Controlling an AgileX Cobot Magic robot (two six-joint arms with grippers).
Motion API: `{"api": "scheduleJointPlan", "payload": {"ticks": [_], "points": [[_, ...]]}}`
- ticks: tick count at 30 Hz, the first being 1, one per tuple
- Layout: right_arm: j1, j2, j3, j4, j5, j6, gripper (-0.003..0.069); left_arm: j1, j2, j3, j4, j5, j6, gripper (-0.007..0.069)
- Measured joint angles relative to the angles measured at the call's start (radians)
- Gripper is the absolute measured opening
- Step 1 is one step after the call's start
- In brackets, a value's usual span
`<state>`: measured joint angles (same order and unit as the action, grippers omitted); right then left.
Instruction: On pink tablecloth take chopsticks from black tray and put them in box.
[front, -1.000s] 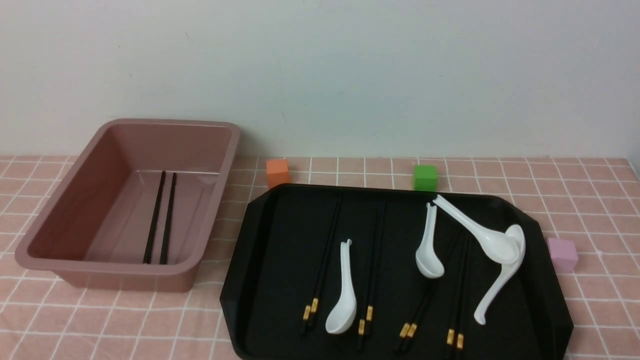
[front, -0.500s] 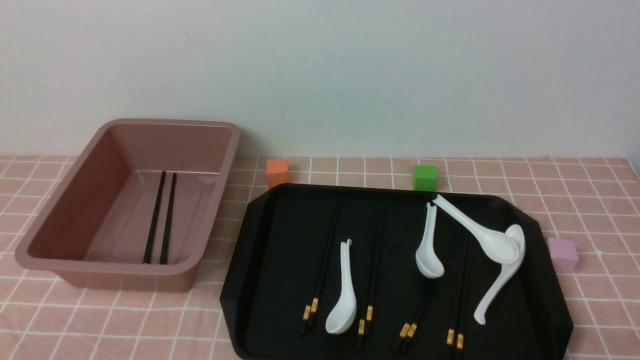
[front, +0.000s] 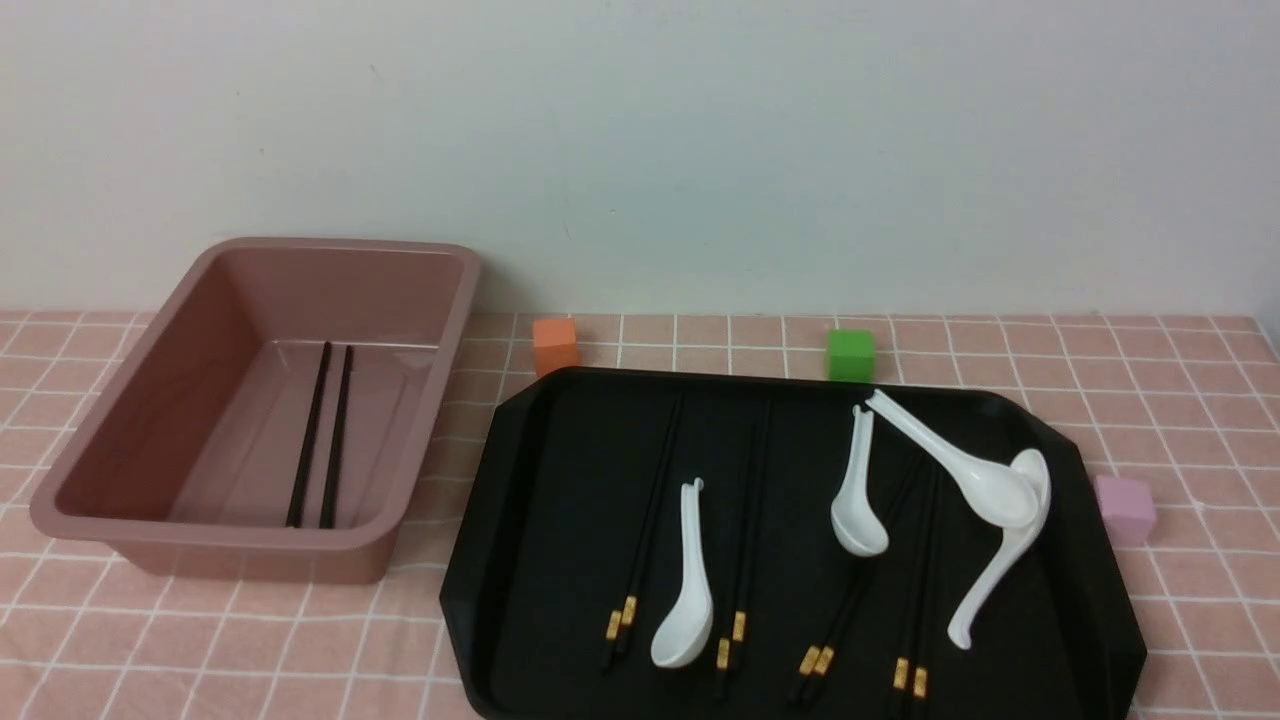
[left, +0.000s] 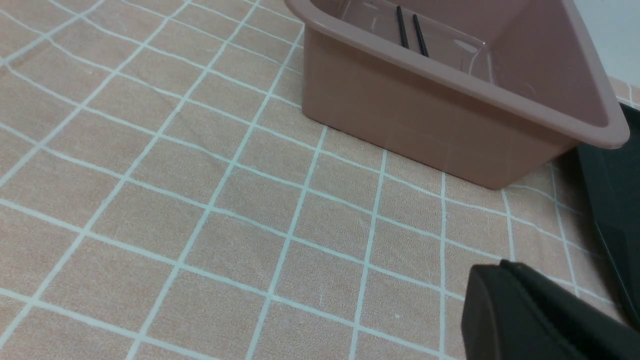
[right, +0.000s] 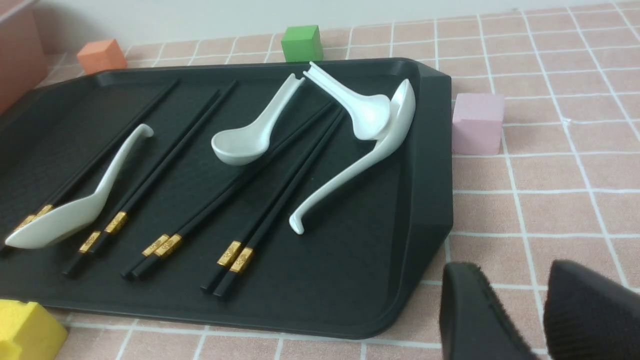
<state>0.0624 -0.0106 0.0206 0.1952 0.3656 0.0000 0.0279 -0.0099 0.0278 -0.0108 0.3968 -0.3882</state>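
A pink tablecloth (front: 1150, 380) covered the table. On the right, the black tray (front: 540, 480) held four chopstick pairs (front: 745, 530); on the left, the box (front: 150, 400) held one pair (front: 322, 440). Left jaws (left: 540, 320) closed, empty; right jaws (right: 542, 320) slightly parted, empty.

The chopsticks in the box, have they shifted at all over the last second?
No. The chopsticks lie in the same spot on the box floor, parallel, exactly as before.
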Motion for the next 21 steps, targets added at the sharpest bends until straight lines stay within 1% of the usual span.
{"api": "scheduleJointPlan", "payload": {"ticks": [21], "points": [[0.0, 0.0, 0.0, 0.0, 0.001, 0.0, 0.024, 0.0, 0.0, 0.0, 0.0, 0.0, 0.0, -0.0001]]}}
